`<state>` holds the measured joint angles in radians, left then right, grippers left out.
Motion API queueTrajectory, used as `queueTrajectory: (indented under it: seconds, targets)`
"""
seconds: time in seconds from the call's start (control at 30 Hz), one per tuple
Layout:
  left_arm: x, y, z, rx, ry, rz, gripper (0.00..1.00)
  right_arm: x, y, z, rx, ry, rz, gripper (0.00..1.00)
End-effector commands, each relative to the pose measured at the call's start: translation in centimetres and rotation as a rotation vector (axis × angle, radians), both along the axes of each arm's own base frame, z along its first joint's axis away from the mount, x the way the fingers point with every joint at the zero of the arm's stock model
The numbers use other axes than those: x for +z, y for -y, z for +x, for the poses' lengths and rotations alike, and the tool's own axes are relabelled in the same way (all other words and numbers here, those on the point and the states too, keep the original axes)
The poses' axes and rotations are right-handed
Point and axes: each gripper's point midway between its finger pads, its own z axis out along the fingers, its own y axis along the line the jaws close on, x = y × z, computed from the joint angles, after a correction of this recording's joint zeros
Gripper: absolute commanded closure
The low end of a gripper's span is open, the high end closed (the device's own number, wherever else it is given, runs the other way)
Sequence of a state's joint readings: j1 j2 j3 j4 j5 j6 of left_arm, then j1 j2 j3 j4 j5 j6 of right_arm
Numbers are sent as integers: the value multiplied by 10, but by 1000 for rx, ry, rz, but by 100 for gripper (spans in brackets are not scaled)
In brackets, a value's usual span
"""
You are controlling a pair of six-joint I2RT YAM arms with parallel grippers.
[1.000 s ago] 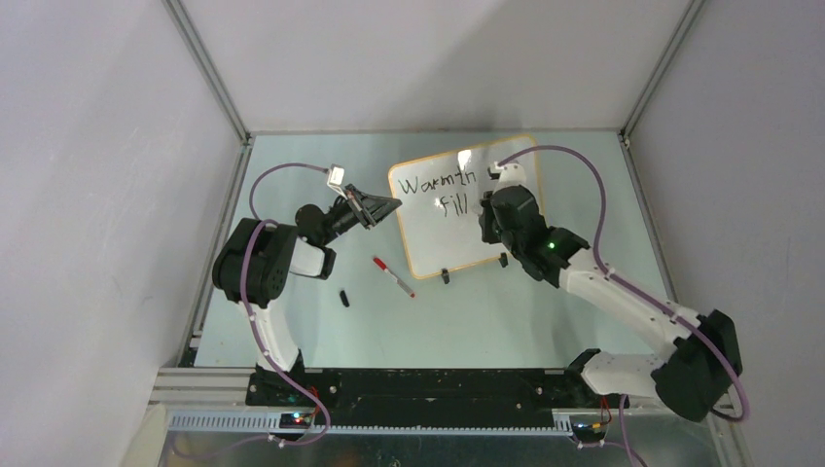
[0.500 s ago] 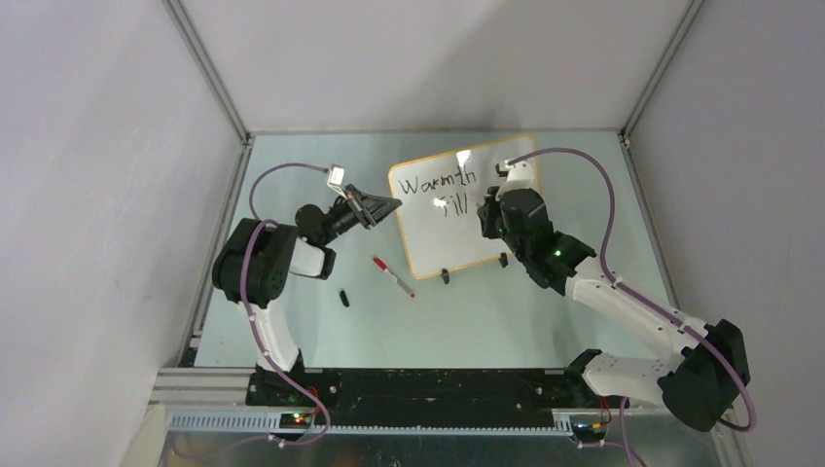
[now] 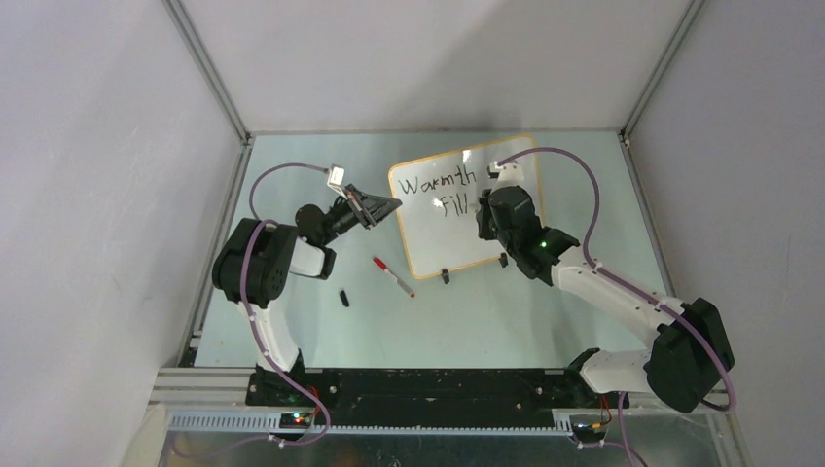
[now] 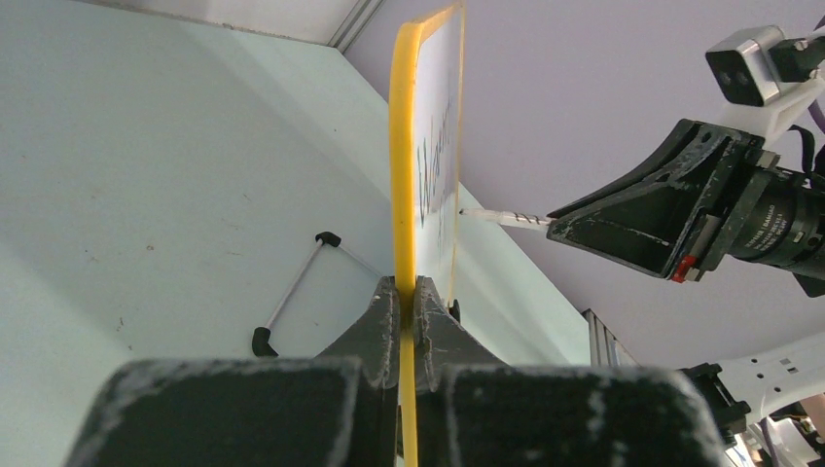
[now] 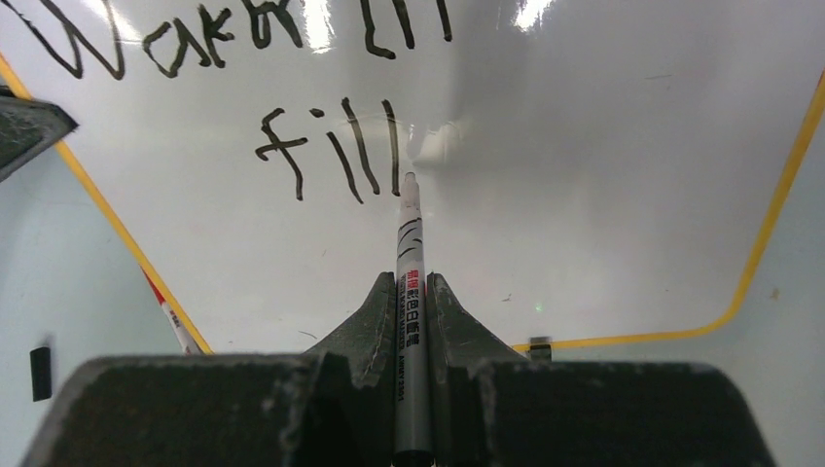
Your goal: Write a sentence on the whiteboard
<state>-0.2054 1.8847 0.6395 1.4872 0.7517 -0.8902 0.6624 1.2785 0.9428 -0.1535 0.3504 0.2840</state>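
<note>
On the whiteboard [image 3: 467, 238] you can read the sentence [image 3: 440, 185] in thin black handwriting: "Warmth" on the top line and "fill" on the line beneath. In your right wrist view the tops of the upper word are cut off by the picture's edge. The marker [image 5: 410, 282], its tip at the foot of the last "l", carries a row of red Chinese characters and a row of small black capitals along its barrel, both too fine for you to make out.
</note>
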Motion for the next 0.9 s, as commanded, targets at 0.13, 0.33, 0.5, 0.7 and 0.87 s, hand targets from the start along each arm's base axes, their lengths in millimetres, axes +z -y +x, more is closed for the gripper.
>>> queueTrajectory:
  seconds: [0.13,0.33,0.5,0.7,0.87]
  targets:
    - [12,2,-6,-13,90,14,100,24,-1,15,-32,38,60,100]
    - [12,2,-6,-13,90,14,100,27,0,20,-41,47,65,100]
    - [13,2,-6,-13,92,15,100,31,1,21,-47,56,65,100]
    - [13,2,-7,-12,93,15,100,33,1,24,-50,59,60,100]
    - [13,2,-7,-13,93,14,100,33,2,26,-56,55,51,100]
